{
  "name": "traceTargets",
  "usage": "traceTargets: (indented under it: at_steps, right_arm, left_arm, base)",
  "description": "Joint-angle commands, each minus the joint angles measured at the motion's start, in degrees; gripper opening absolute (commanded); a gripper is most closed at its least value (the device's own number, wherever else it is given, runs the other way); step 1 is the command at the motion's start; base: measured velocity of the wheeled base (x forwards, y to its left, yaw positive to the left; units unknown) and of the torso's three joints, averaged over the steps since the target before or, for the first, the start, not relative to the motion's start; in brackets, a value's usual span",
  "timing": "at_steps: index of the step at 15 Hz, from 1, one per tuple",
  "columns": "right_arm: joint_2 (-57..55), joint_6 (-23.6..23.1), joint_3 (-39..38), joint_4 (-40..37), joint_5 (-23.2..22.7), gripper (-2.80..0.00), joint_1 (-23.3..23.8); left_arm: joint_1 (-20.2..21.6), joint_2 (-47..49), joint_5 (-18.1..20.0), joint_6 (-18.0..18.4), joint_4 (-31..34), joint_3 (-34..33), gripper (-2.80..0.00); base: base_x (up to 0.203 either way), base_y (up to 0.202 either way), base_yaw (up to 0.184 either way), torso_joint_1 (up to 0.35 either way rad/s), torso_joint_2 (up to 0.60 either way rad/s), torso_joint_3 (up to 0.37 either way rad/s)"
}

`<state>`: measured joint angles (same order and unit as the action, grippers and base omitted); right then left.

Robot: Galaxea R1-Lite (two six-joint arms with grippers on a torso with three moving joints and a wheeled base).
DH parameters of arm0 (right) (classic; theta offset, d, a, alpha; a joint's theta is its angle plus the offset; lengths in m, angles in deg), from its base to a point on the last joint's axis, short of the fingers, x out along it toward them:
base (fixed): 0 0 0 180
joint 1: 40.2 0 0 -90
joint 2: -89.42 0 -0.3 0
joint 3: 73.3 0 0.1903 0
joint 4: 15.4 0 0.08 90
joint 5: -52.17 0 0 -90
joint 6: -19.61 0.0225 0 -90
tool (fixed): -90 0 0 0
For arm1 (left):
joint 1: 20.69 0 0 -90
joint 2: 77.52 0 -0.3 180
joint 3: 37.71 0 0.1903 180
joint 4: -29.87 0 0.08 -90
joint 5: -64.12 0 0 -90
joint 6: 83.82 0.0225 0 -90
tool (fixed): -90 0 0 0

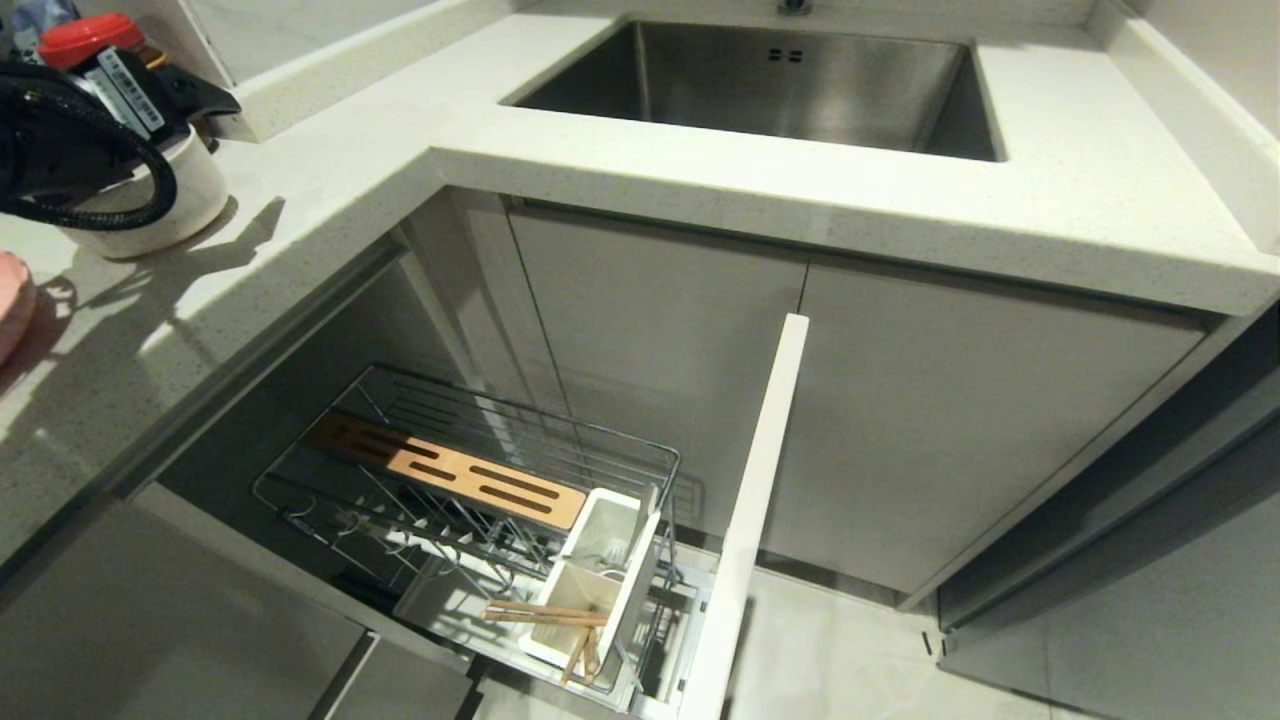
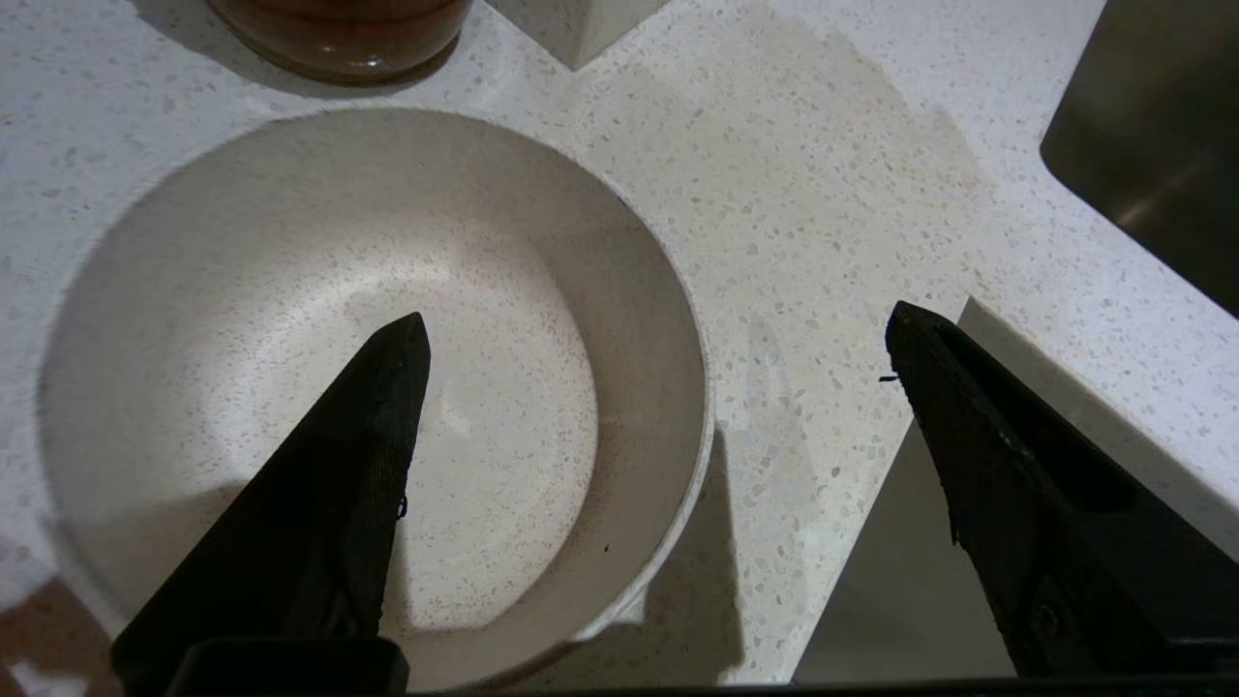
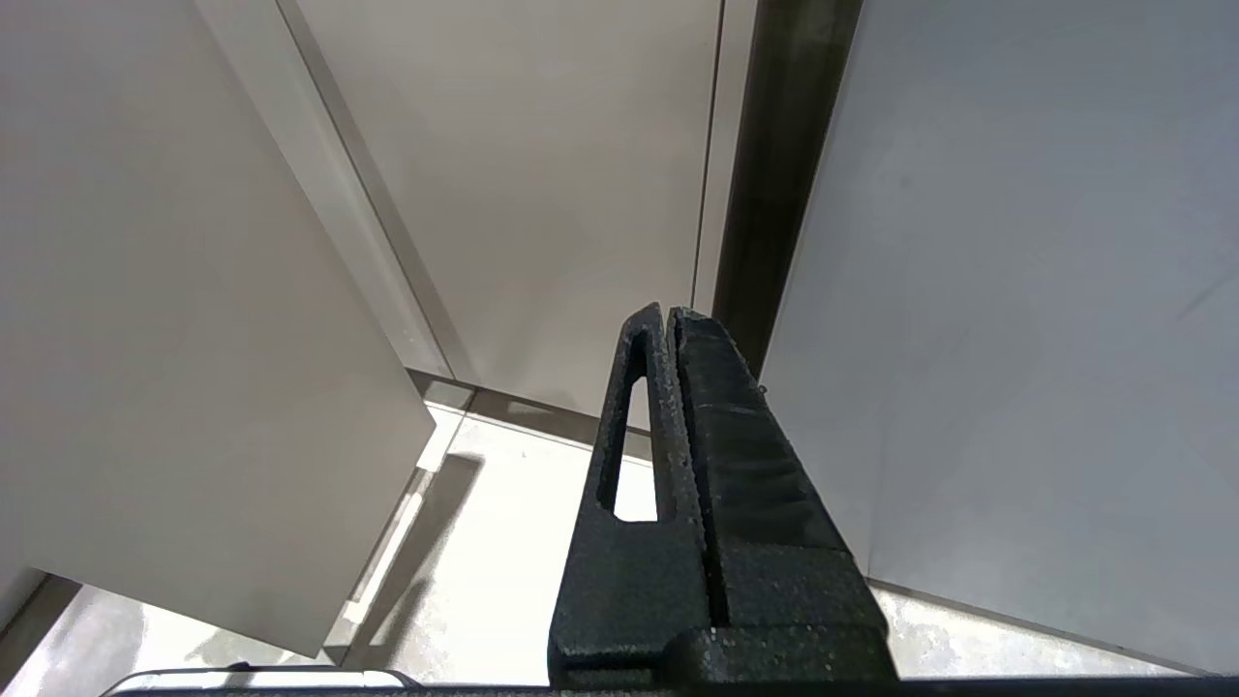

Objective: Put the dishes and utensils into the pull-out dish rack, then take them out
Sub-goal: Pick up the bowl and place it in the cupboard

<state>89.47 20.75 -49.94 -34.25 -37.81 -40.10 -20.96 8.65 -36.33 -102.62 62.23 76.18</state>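
1. Left gripper [image 2: 658, 339] hangs over the counter [image 1: 700, 190] with its jaws spread wide and empty, one finger above the inside of the bowl [image 2: 290, 319] and the other out past its rim, as if lining up to take the rim.
2. Right gripper [image 3: 673, 329] is pressed closed on nothing, parked low beside the cabinet doors.
3. Pulled out below the counter, the dish rack [image 1: 480, 480] holds only the chopsticks [image 1: 550, 615], lying across its white cups.
4. The bowl sits on the counter near the sink [image 1: 780, 80], and a pink plate edge [image 1: 12, 300] shows beside it.
5. Judging by this, the dishes are still out of the rack; no fork is visible.
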Motion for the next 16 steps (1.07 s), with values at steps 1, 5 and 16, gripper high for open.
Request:
traceTargets:
  at_steps: [1,5,16]
  right_arm:
    - [0.0,0.0,-1.5,0.1,0.0,-2.80,0.0]
    - [0.0,0.0,-1.5,0.1,0.0,-2.80,0.0]
    - [0.0,0.0,-1.5,0.1,0.1,-2.80,0.0]
  left_arm:
    - [0.0,0.9,0.0,-0.1,0.0,0.0,0.00]
    - [0.0,1.5,0.1,-0.1,0.0,0.0,0.00]
    - [-0.7,1.6,0.0,0.1,0.1,-0.5,-2.80]
  base:
    - [0.000,0.000,0.000,0.000,0.00,0.000]
    - [0.000,0.000,0.000,0.000,0.00,0.000]
    - [0.000,0.000,0.000,0.000,0.00,0.000]
